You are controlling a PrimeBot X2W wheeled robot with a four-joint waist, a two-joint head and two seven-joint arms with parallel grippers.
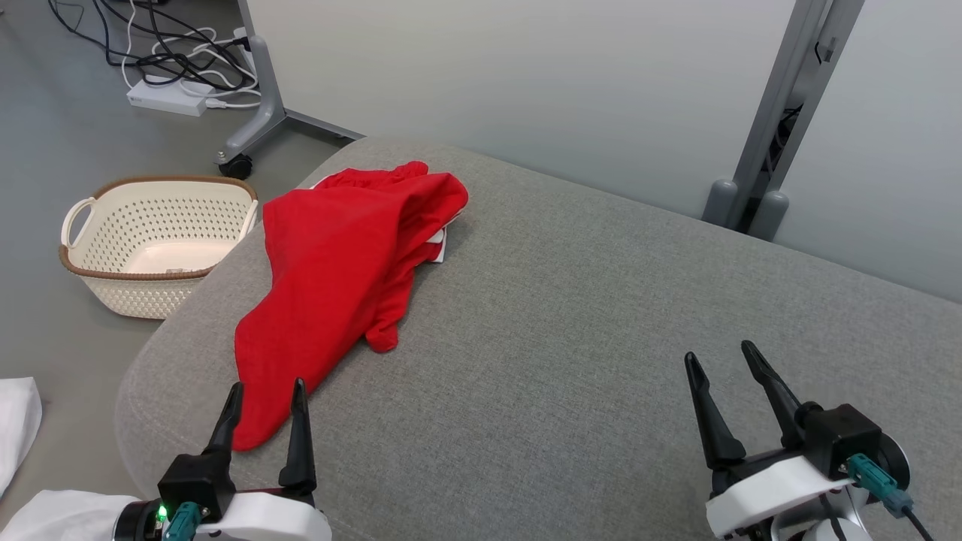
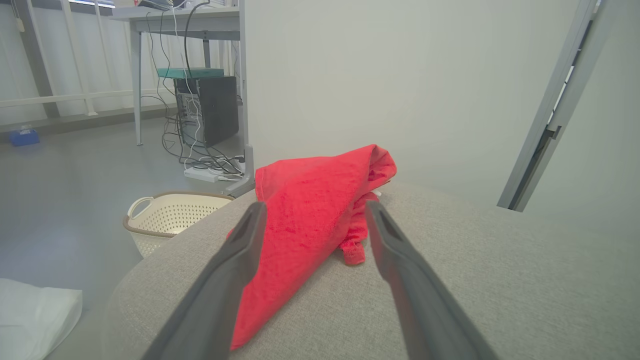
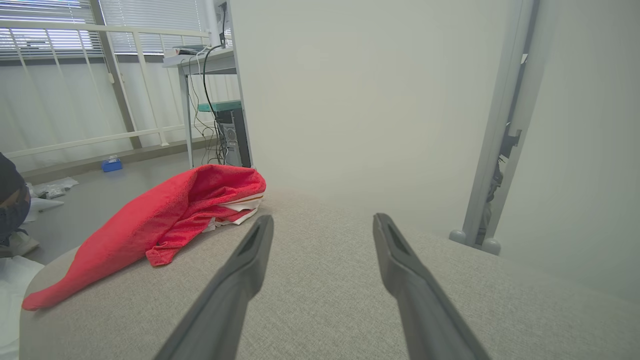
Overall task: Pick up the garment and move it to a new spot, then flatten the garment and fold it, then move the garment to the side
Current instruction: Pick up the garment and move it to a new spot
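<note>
- Left gripper (image 1: 268, 385): jaws wide, empty, fingertips at the near corner of the red garment (image 1: 338, 255).
- Right gripper (image 1: 718, 350): jaws wide, empty, over the bare grey cushion (image 1: 571, 315).
- The garment lies crumpled on the cushion's left side, near a cream laundry basket (image 1: 143, 294).

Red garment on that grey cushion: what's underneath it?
The grey cushion carries the red garment. A strip of white fabric peeks out at its far edge; the rest underneath is covered.
</note>
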